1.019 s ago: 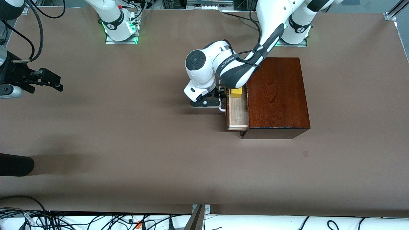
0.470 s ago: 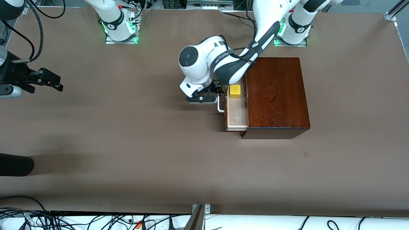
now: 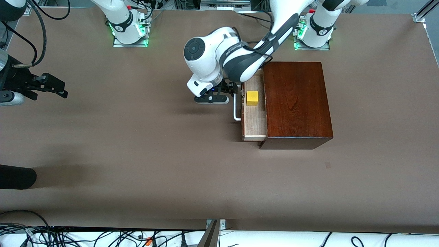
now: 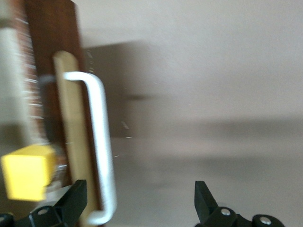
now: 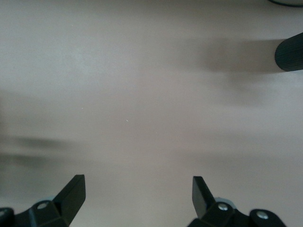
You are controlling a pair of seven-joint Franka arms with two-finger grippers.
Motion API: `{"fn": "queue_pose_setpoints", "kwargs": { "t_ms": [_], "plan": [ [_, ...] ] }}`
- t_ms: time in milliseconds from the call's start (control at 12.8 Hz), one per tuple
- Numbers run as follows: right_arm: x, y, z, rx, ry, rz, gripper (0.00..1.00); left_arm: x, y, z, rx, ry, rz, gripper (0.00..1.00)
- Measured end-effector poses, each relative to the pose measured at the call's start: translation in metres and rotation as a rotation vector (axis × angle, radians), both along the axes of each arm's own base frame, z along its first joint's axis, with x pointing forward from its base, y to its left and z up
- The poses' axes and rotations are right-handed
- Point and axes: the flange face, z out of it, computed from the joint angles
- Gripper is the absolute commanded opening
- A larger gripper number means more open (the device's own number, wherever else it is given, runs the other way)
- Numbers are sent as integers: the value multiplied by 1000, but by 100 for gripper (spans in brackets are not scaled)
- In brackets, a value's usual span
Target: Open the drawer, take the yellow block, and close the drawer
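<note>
Yellow block (image 3: 252, 98) in pale-wood drawer (image 3: 255, 127) — both grippers' jaws spread, empty.

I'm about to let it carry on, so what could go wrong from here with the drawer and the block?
The drawer is only partly open and the yellow block sits near the box, so reaching in may be tight. The open left gripper hovers beside the white handle and might bump it.
</note>
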Motion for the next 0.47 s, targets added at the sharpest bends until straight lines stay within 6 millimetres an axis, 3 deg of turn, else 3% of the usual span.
{"fn": "queue_pose_setpoints", "kwargs": {
  "t_ms": [235,470],
  "plan": [
    [0,0,0,0,0,0,100,30,47,70,0,-22,-5,100],
    [1,0,1,0,-7,0,100,68,126,137,-9,-22,-23,100]
  ]
}}
